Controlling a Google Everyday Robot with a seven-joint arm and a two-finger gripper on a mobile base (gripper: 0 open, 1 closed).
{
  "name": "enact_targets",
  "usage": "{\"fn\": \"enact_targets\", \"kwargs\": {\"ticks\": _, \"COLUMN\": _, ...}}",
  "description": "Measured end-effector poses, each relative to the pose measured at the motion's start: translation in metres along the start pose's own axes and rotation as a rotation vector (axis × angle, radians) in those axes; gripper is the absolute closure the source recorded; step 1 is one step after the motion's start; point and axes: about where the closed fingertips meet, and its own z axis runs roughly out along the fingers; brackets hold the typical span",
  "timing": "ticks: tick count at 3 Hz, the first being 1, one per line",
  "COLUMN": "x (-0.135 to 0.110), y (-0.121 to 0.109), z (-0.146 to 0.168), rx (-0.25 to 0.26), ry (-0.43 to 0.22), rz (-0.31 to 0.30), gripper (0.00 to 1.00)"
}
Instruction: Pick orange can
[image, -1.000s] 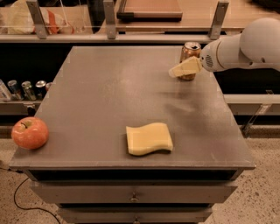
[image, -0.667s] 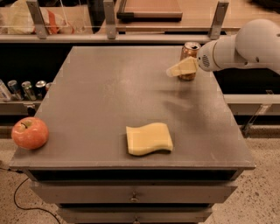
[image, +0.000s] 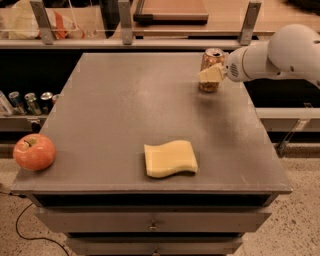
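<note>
Orange can (image: 213, 57): upright at the far right of the table (image: 125, 105), near the back edge, long axis vertical.
Gripper (image: 212, 75): I have it reaching in from the right, across the can's mid-body; wide or clamped, I cannot tell.
Key relation: the can sits immediately left of my wrist, at gripper height.
My judgement: I should confirm the hold, then lift straight up.
Sponge (image: 170, 158), apple (image: 34, 151): well apart.

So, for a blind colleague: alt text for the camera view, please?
A robot's gripper, reaching in from the right, is at an upright orange can near a grey table's far right edge. A yellow sponge lies near the front; a red apple sits at the front left corner.
</note>
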Motion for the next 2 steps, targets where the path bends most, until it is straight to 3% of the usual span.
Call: {"fn": "enact_targets", "kwargs": {"ticks": 2, "x": -0.0015, "y": -0.0009, "z": 0.0000, "rx": -0.011, "ry": -0.011, "rz": -0.008, "gripper": 0.84}}
